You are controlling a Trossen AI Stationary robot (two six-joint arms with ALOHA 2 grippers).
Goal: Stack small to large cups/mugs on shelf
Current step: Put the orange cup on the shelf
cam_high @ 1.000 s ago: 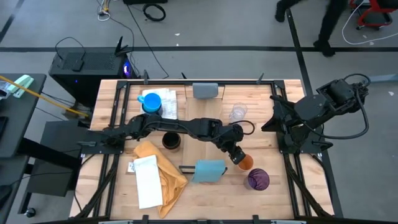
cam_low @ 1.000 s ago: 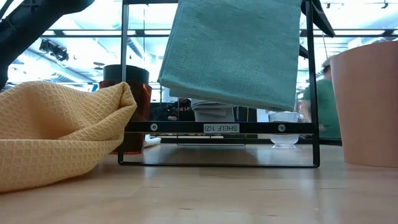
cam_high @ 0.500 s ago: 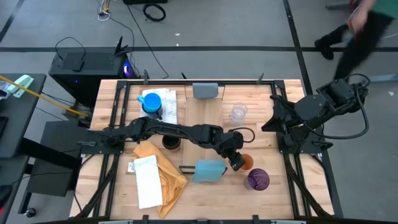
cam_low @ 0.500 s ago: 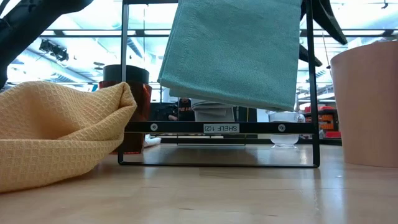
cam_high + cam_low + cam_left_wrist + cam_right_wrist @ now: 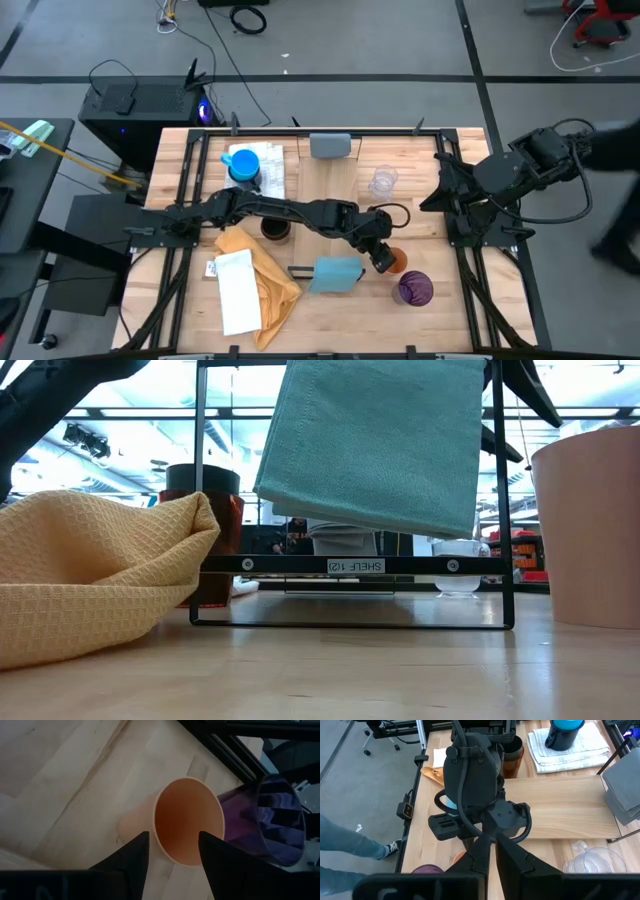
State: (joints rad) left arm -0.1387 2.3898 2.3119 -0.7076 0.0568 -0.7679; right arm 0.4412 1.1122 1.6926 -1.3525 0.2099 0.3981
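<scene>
The orange cup (image 5: 397,261) stands upright on the table, right of the shelf's light blue cloth (image 5: 336,273). My left gripper (image 5: 173,840) is open just above the cup's rim (image 5: 156,815). One finger is outside the wall and the other is over the opening. The purple cup (image 5: 415,289) stands beside the orange cup. A dark cup (image 5: 275,227) stands left of the shelf plank (image 5: 330,178), and the clear glass (image 5: 383,182) stands right of it. The blue mug (image 5: 243,165) sits on a white towel. My right gripper (image 5: 492,840) is shut and empty at the table's right side. My left gripper comes at the orange cup from above, slanting down, its fingers (image 5: 132,855) on either side of the cup's near wall. I cannot tell whether a finger touches the rim. The cup stands on the table.
A yellow cloth (image 5: 255,268) and a white sheet (image 5: 237,292) lie at the near left. The grey cloth (image 5: 330,146) is at the shelf's far end. A black frame (image 5: 350,622) stands under the light blue cloth. A black cable loop (image 5: 398,212) lies near the left wrist.
My left gripper has moved a little toward the table's near edge and down onto the orange cup, staying open. A person has walked past on the floor beyond the table's right side.
</scene>
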